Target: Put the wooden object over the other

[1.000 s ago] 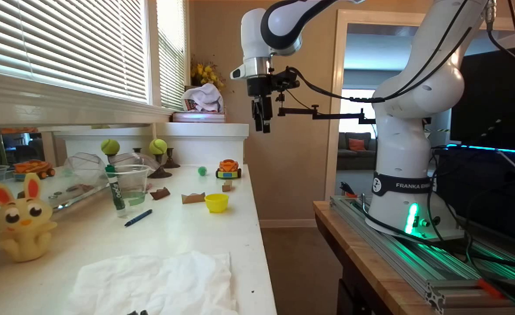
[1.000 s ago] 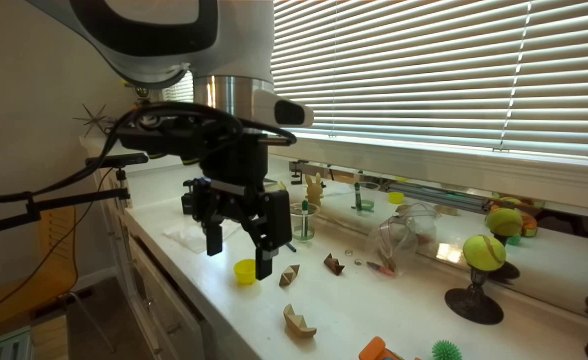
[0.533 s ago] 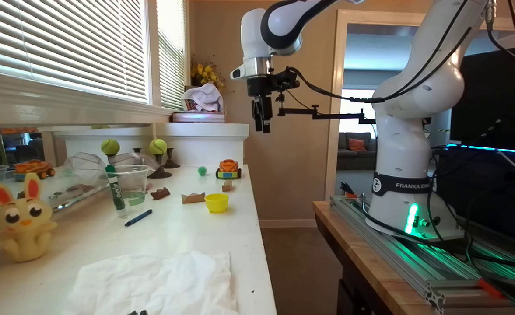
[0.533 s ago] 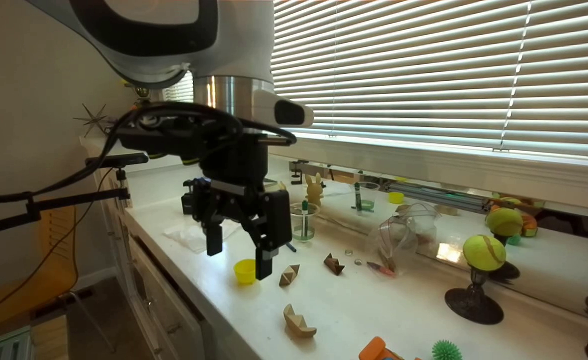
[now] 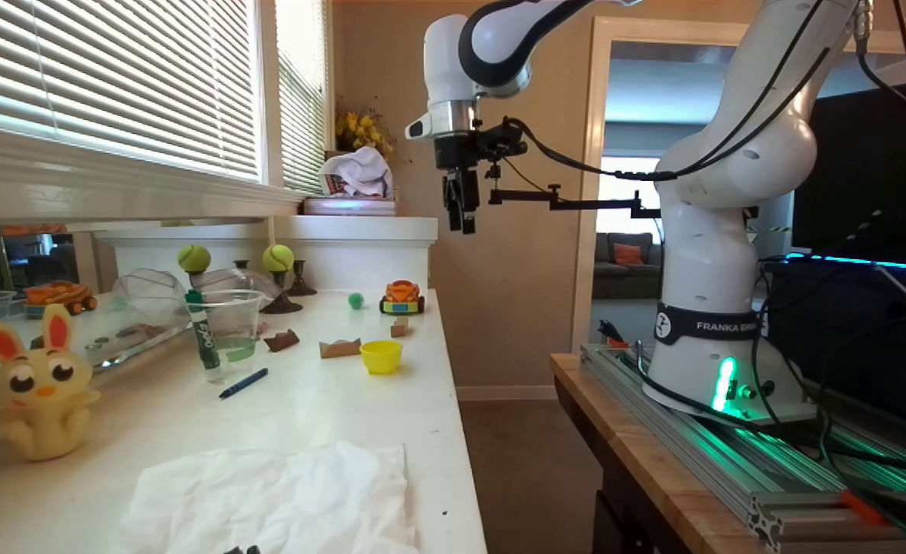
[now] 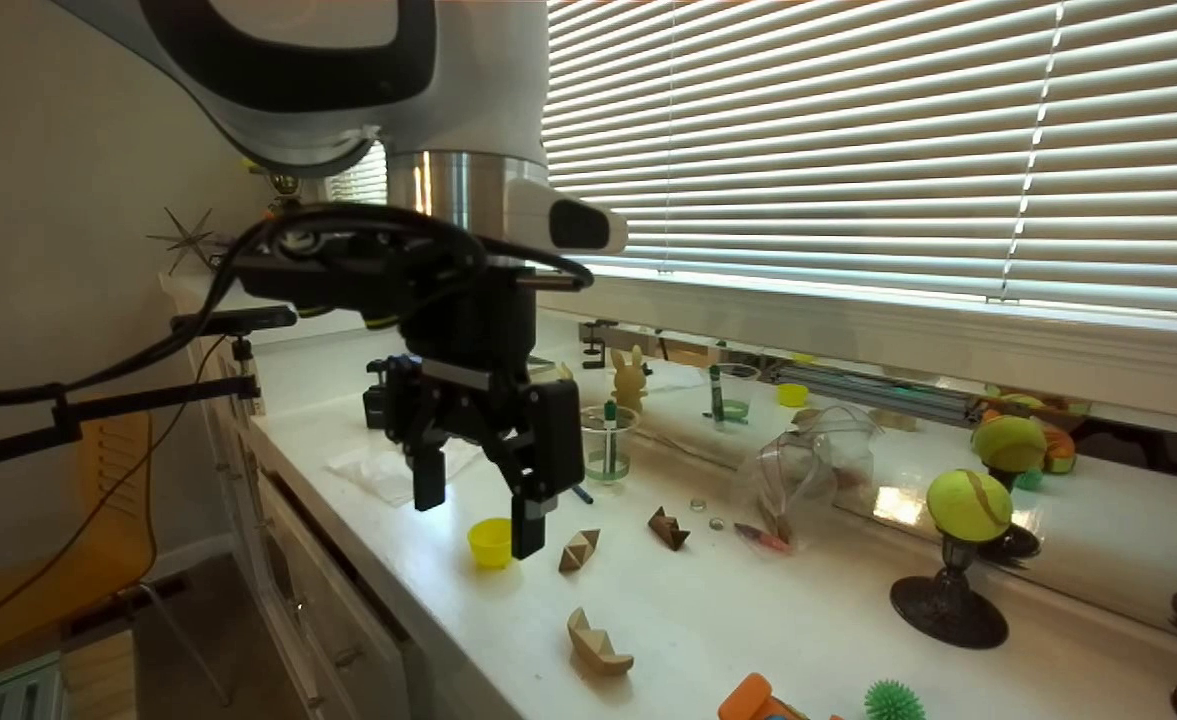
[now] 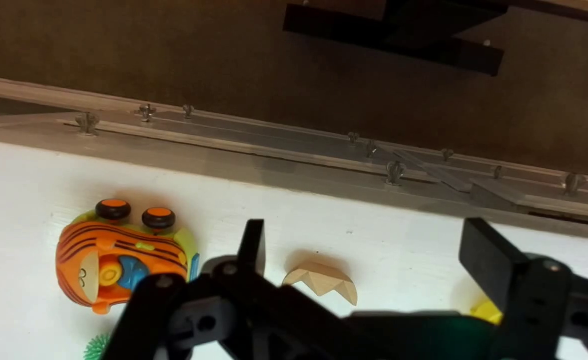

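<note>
My claw point(image 6: 478, 515) hangs well above the white counter point(image 5: 329, 415), two fingers point(image 6: 528, 535) spread wide, a broad gap between the tips.

Wrist view: a pale wooden piece point(image 7: 318, 280) shows in that gap, lying on the counter well below me; curved side toward the counter's edge, zigzag side away from it.

Tan-brown wooden block point(image 5: 340, 348), the task's "other": on the counter, just beside the yellow cup point(image 5: 381, 357), apart from it in an exterior view.

Dark brown wooden piece point(image 6: 668, 529): near the block, farther in from the counter's edge.

All three wooden pieces rest separately on the surface; which of the pale and the dark one is the object to be placed, I cannot tell.

Orange toy car point(image 7: 129, 245): near the pale piece, with a green spiky ball point(image 7: 96, 346) near the car.

Clear plastic cup point(image 5: 241, 312): a green marker point(image 5: 205, 338) leans at its wall; inside or outside, I cannot tell. Blue pen point(image 5: 243, 383) lies near that cup.

White cloth point(image 5: 275, 500) is spread near the rabbit figure point(image 5: 41, 392).
</note>
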`<action>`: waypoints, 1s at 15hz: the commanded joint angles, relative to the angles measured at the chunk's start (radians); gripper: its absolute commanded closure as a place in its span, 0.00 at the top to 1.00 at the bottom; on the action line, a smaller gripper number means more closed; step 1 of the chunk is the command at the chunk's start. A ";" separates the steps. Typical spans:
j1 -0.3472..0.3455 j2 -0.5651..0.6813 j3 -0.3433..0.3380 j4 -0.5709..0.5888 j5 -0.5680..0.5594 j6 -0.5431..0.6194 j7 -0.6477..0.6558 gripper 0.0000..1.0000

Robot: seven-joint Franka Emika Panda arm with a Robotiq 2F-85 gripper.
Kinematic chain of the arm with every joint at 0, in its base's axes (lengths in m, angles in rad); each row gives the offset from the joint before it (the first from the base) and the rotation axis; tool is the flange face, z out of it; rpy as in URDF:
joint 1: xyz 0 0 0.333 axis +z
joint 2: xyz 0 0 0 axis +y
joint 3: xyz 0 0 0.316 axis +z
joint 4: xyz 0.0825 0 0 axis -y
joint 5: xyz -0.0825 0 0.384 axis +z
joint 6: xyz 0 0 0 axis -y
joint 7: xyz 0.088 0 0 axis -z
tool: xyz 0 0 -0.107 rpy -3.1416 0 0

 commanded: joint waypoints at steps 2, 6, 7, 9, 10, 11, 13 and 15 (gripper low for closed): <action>0.002 0.028 0.001 0.035 0.055 -0.010 0.004 1.00; 0.013 0.076 -0.009 0.101 0.195 -0.029 0.035 1.00; 0.010 0.082 -0.004 0.110 0.210 -0.027 0.040 1.00; -0.006 0.094 0.014 0.115 0.177 0.001 0.064 1.00; -0.012 0.099 0.021 0.107 0.152 0.027 0.071 1.00; -0.016 0.110 0.027 0.106 0.127 0.035 0.075 1.00; -0.012 0.136 0.030 0.100 0.110 0.056 0.058 1.00; -0.005 0.171 0.034 0.102 0.114 0.075 0.051 1.00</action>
